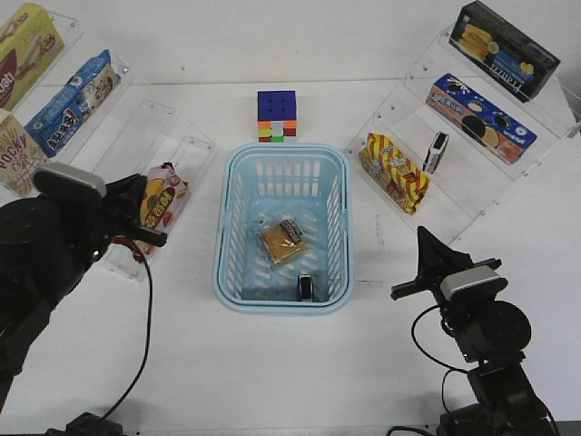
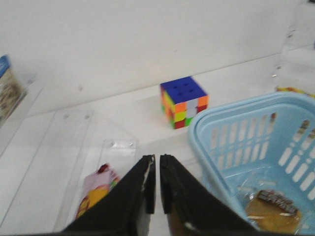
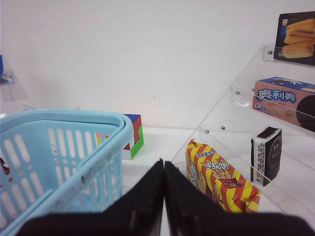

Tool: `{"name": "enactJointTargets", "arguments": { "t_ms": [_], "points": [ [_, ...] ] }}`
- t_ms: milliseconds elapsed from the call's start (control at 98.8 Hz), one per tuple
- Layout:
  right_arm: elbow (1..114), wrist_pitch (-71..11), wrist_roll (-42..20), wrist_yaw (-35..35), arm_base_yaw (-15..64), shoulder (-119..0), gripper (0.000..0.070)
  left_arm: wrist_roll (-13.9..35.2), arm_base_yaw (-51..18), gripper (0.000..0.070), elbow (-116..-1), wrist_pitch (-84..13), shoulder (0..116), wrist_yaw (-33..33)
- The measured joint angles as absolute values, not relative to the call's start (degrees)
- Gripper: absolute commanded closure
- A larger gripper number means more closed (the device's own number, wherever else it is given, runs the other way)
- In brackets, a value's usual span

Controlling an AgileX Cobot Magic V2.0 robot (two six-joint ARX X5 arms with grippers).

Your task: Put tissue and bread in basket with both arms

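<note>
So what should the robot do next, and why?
Probably nothing more than rest both arms. The bread and a tissue pack already lie inside the basket. The left gripper and right gripper are both shut, empty and outside it. The other tissue pack stands on the right shelf, likely not needed.

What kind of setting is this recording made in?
Probably a lab tabletop staged as a mock shop: clear acrylic stepped shelves on both sides carry boxed biscuits and snack bags, a light-blue slotted plastic basket sits on a plain white table, and a colourful puzzle cube stands behind it.
</note>
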State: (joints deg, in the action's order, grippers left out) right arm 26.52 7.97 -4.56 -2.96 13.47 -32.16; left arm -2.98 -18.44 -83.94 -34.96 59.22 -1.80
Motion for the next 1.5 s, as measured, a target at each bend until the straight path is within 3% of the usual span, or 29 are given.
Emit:
{"name": "enactJointTargets", "arguments": {
  "t_ms": [192, 435, 486, 1012, 1498],
  "points": [
    [26.52, 7.99, -4.56, -2.96, 13.47, -32.16, 0.0700, -2.15, -14.79, 0.0700, -71.88, -34.72, 48.36, -3.31],
    [26.52, 8.05, -4.56, -2.96, 13.47, -32.16, 0.0700, -2.13, -13.30, 0.0700, -41.85, -10.24, 29.91, -3.31],
    [26.52, 9.10, -4.56, -2.96, 13.47, -32.16, 0.0700, -2.13, -13.30, 0.0699, -37.23, -8.69, 25.89, -3.29],
    [26.52, 9.28, -4.56, -2.94, 13.47, -32.16, 0.0700, -2.17, -12.69, 0.0699, -36.12, -7.55, 18.39, -4.10],
    [26.52, 9.28, -4.58, -2.94, 13.47, -32.16, 0.0700, -1.78, -1.50, 0.0699, -4.97, 1.83, 0.40, -1.52]
  ]
}}
